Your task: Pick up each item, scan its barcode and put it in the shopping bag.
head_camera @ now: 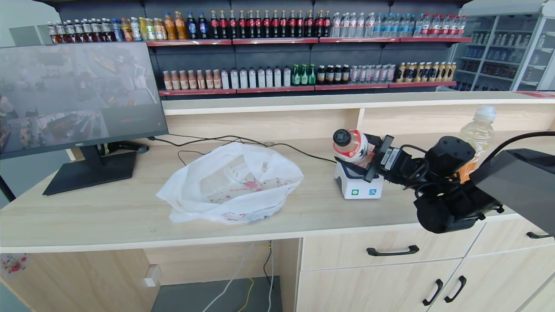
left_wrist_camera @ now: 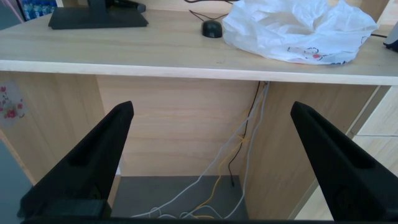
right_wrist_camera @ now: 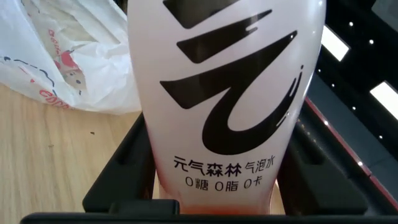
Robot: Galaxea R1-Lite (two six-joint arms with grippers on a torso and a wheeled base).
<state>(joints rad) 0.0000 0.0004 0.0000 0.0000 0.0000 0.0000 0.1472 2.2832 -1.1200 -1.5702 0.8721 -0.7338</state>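
Right tool [head_camera: 369,159] up close, clamped around the pale bottle [head_camera: 350,145], which is tipped sideways with its black cap pointing away from the wrist. Just beneath sits the white scanner [head_camera: 357,187]. Beyond the cap, the shopping bag [head_camera: 234,182] gapes on the desk [head_camera: 108,208]. Left tool [left_wrist_camera: 211,112] hovers in front of the desk edge, spread wide and holding nothing.

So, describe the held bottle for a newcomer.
On the wooden counter, right of the white bag, sits a small white scanner. The bottle hangs tilted above it in the right end effector: pink-white with a black cap, unlike the clear white-capped bottle behind.
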